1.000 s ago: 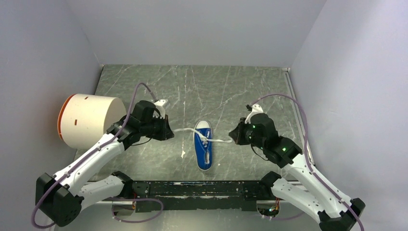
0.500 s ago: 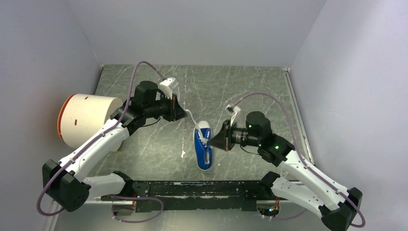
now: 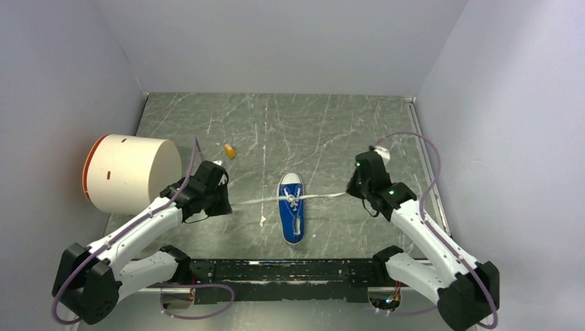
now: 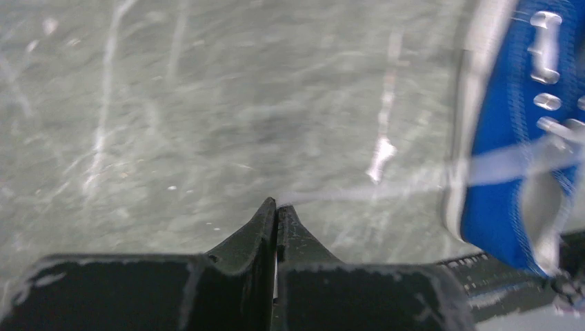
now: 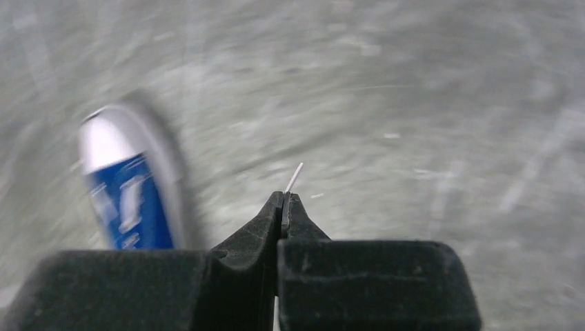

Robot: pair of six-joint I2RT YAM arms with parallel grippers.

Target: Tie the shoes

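Observation:
The shoe [image 3: 291,210], a small blue sneaker with a white toe cap, lies mid-table with its toe pointing away from the arm bases. Its white laces [image 3: 252,200] stretch out to both sides from a crossing [image 3: 294,199] over the tongue. My left gripper [image 3: 228,205] is shut on the left lace end, left of the shoe. In the left wrist view the lace [image 4: 359,195] runs from the gripper [image 4: 276,205] to the shoe [image 4: 514,124]. My right gripper [image 3: 350,191] is shut on the right lace end, whose tip [image 5: 295,176] pokes past the gripper [image 5: 284,198]. The shoe [image 5: 131,196] lies blurred at the left.
A large white cylinder with an orange rim [image 3: 131,172] lies on its side at the table's left edge, just behind my left arm. A small yellow block [image 3: 229,150] sits behind the left gripper. Grey walls close in three sides.
Both grippers have swung outward and down from half a second ago: the left came back from the rear, the right withdrew from the shoe. The laces now stretch sideways, and the yellow block is uncovered.

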